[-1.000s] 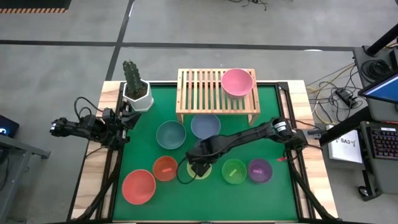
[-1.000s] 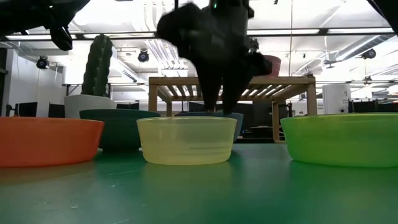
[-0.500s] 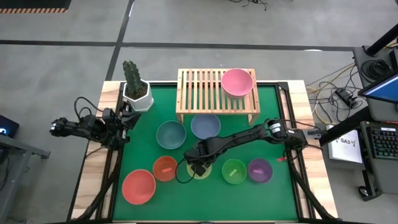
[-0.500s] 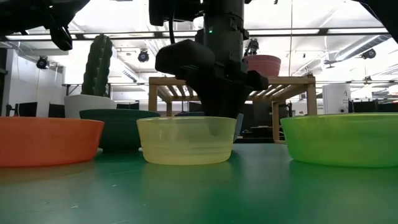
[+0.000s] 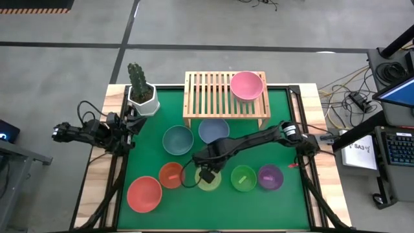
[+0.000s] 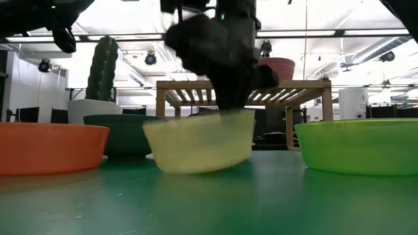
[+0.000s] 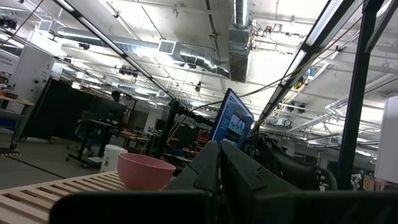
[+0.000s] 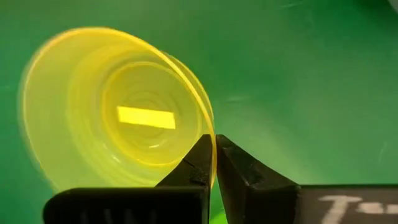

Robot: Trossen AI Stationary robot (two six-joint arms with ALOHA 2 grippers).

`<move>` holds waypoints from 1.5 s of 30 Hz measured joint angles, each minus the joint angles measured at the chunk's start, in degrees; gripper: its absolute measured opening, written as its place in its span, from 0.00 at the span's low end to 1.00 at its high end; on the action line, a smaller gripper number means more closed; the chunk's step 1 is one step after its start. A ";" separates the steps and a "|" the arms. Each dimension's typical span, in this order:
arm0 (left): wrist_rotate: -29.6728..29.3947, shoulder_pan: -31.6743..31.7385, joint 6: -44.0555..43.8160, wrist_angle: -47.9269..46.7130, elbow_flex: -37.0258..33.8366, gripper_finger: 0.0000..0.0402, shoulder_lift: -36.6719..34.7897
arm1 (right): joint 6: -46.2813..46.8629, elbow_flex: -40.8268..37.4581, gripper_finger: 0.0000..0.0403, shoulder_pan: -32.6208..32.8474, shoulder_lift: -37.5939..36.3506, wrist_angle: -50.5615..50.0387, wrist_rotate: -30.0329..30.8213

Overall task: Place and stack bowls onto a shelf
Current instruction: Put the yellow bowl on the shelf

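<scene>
Currently the right gripper (image 8: 214, 163) is clamped on the thin rim of the small translucent yellow plastic bowl (image 8: 118, 115), which sits tilted on the green mat (image 5: 291, 129), one side of its base lifted in the low view. Close beside it stand the small red bowl (image 5: 172, 175) and the small green bowl (image 5: 244, 177), while the slatted light-wood shelf (image 5: 207, 94) across the mat holds only the smooth pink bowl (image 5: 246, 85) at one end. Above the mat's left edge, the left gripper (image 7: 219, 168) waits with fingers together.
</scene>
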 joint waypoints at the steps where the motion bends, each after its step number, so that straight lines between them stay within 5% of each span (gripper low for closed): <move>1: 0.00 0.00 0.00 0.01 0.00 0.00 0.00 | -0.57 0.00 0.02 -0.23 -0.79 0.26 -1.76; 13: 0.00 -0.02 0.01 0.02 0.00 0.00 0.00 | -3.44 -0.04 0.02 -5.75 -11.45 12.85 -3.64; 29: -0.02 -0.02 0.03 0.02 0.00 0.00 0.00 | -16.17 4.59 0.02 -23.20 -15.48 22.50 -3.34; 38: -0.09 -0.02 0.03 0.02 -0.02 0.00 0.00 | -21.36 15.15 0.02 -29.93 -13.60 17.36 -1.88; 45: -0.15 -0.02 0.64 0.04 -0.02 0.00 0.00 | -24.10 24.96 0.02 -35.77 -7.95 2.16 -1.56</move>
